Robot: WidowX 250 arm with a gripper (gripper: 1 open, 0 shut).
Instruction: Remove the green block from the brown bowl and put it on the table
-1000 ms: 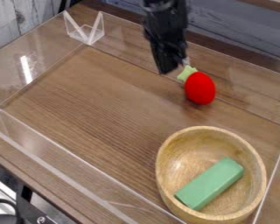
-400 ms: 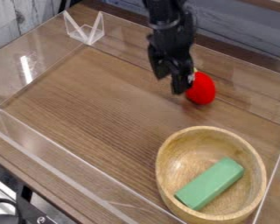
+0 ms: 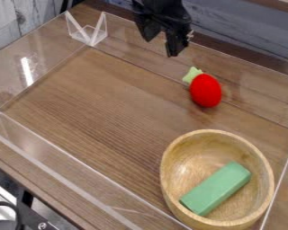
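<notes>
- Green block (image 3: 216,190) lying flat inside the brown bowl (image 3: 183,150), slanted across its floor.
- Pincer (image 3: 164,36) spread wide, empty, well beyond the bowl, above the table (image 3: 98,99).
- Red toy (image 3: 204,90) between.

you're looking at a robot test bench in a lab-like room, not a home. the table (image 3: 98,108) is a wood-grain top fenced by clear acrylic walls (image 3: 26,63), with a small clear acrylic stand (image 3: 86,30) at its far edge. a black robot gripper (image 3: 165,31) hangs over it, and the only props are a wooden bowl (image 3: 183,148) and toys.
</notes>
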